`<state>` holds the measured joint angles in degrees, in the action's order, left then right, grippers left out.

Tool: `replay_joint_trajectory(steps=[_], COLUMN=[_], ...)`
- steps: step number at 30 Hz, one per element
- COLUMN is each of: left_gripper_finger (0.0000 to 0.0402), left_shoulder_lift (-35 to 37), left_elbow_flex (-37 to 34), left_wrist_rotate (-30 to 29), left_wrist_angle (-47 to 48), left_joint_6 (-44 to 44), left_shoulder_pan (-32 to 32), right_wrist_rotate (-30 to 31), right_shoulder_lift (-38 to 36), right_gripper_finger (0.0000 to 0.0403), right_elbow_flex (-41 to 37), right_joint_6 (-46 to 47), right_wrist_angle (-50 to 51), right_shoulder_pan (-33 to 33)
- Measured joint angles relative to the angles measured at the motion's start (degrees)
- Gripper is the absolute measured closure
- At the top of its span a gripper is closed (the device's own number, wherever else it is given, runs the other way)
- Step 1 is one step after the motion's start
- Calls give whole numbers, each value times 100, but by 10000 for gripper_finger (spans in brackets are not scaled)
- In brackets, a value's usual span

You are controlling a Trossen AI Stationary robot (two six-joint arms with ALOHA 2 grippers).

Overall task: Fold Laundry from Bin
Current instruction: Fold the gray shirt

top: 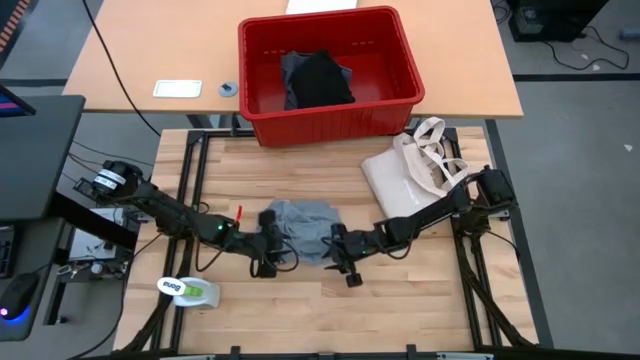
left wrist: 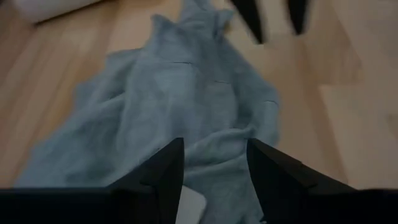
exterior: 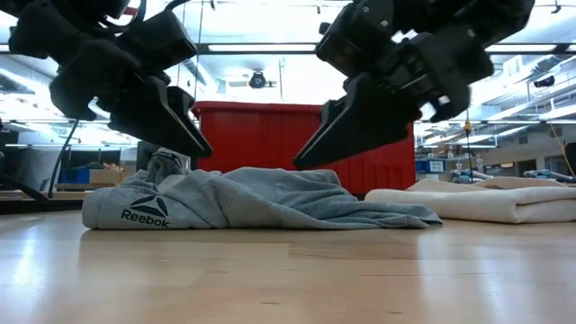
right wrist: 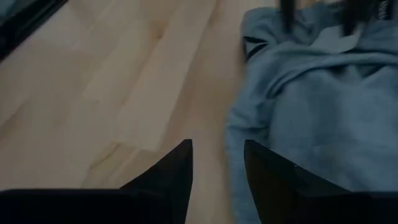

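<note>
The left gripper [top: 268,262] hangs low over the near left edge of a crumpled grey T-shirt [top: 303,228], its two dark fingers [left wrist: 163,177] standing apart with cloth showing in the gap between them. They grip nothing. Seen from table height, this gripper [exterior: 193,144] points down and inward, its tips just above the shirt [exterior: 261,202].

The right gripper [top: 345,272] mirrors it at the shirt's near right edge. Its fingers [right wrist: 174,171] are also apart and empty, with bare wood under one and the grey hem beside the other. From table height it [exterior: 306,157] slants down toward the cloth from the other side, tips just clear of it.

The T-shirt lies bunched in the middle of the wooden table [top: 400,310], between the two grippers. A dark printed logo [exterior: 145,214] shows on its front fold at the left end in the low view.

Behind the shirt, on a second, paler table, stands the red bin [top: 330,75]. A black garment [top: 318,80] lies heaped inside it. To the right of the shirt, beside the right arm, a cream tote [top: 410,170] lies flat with its loop handles spread toward the bin.

At the table's near left corner rests a small white and green object [top: 190,291]. Both arms reach in from the outer sides of the table frame, bent low.
</note>
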<state>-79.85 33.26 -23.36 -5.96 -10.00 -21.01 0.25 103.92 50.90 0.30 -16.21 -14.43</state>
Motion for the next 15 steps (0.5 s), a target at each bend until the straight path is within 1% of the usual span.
replay_joint_trajectory(steps=[4, 6, 9, 12, 15], left_gripper_finger=[221, 221, 221, 221, 221], left_shoulder_lift=[4, 7, 7, 7, 8], left_elbow_flex=[4, 4, 4, 4, 7], left_wrist_rotate=[-257, -272, -277, -275, -276], left_wrist_angle=[93, 240, 418, 346, 226], left_joint_6=[-700, -1002, -1016, -855, -692], left_shoulder_pan=[206, 369, 524, 496, 438], right_wrist_rotate=[63, 387, 1407, 2685, 3799], right_shoulder_lift=[0, 0, 0, -13, -88], right_gripper_finger=[250, 250, 250, 250, 250], right_elbow_flex=[-143, -261, -484, -603, -660], right_joint_6=[340, 507, 924, 1712, 2590], right_wrist_angle=[-129, -92, 389, 1141, 1969], right_shoulder_pan=[5, 75, 254, 491, 690])
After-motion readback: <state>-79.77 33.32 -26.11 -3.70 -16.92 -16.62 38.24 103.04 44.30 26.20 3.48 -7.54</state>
